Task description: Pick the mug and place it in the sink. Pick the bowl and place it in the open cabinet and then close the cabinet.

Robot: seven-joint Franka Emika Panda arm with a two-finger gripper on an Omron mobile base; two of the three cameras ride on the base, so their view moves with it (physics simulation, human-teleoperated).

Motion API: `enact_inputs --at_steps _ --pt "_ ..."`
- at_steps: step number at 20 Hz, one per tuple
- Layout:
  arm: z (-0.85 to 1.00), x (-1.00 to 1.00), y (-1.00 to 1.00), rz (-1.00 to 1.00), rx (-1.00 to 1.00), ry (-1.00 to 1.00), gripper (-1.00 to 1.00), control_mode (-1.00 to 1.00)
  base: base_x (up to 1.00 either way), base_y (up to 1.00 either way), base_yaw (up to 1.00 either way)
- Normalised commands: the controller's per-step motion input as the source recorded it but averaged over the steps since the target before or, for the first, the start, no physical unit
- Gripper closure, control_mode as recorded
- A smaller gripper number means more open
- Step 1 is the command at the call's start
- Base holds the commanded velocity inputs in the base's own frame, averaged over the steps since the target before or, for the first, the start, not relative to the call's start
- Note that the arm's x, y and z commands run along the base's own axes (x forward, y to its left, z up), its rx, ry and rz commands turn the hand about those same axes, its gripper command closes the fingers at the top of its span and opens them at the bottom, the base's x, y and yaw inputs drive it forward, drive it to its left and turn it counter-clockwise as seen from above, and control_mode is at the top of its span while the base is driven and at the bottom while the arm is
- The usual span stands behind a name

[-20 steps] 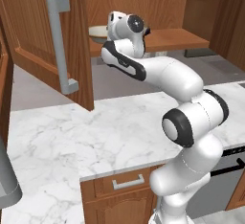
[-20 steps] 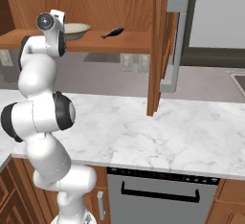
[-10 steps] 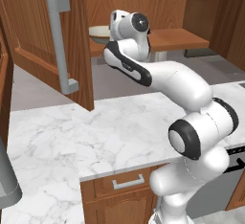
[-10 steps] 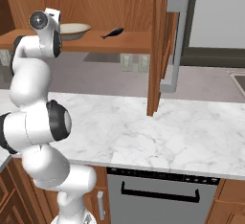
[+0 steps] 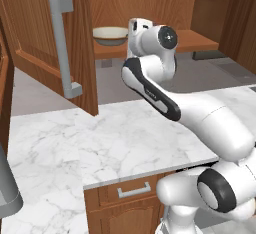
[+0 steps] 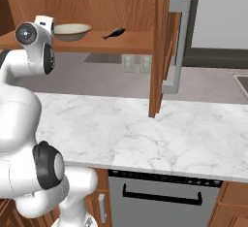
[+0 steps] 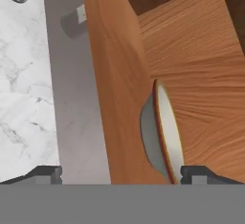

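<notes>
Pincer [image 7: 122,173] tips stand wide apart, one at each lower corner of the hand view, with nothing between them; the bowl [image 7: 160,129] sits just ahead of them, apart from both. The bowl rests upright on the cabinet shelf [image 5: 197,40], towards its left end, and the right base view shows a small dark item [image 6: 114,33] lying further along the same shelf.

With the bowl already inside the cabinet and the tips spread, the placing step looks done, so the step in hand is judged to be letting go and clearing out. What remains is closing the cabinet. That calls for drawing the hand back off the shelf edge without nudging the bowl, then getting round to the outer face of an open door [image 5: 45,43] and pushing it shut. The grey bar handle [image 5: 64,48] is one place to push or pull.

The arm reaches up and forward from the base, elbow bent low in front of the marble counter [image 5: 115,143], with the wrist raised to shelf height right beside the bowl.
</notes>
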Motion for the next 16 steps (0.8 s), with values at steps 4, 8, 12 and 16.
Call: enact_inputs --at_steps 4,8,12,16 --pt "0.06 -0.75 -0.26 0.00 0.02 0.00 -1.00 -1.00 0.00 0.00 0.00" --pt "0.05 -0.70 -0.08 0.00 0.01 0.00 -1.00 -1.00 0.00 0.00 0.00" --pt "0.06 -0.59 -0.01 0.00 0.00 0.00 -1.00 -1.00 0.00 0.00 0.00" --pt "0.00 -0.43 0.00 0.00 0.00 0.00 -1.00 -1.00 0.00 0.00 0.00"
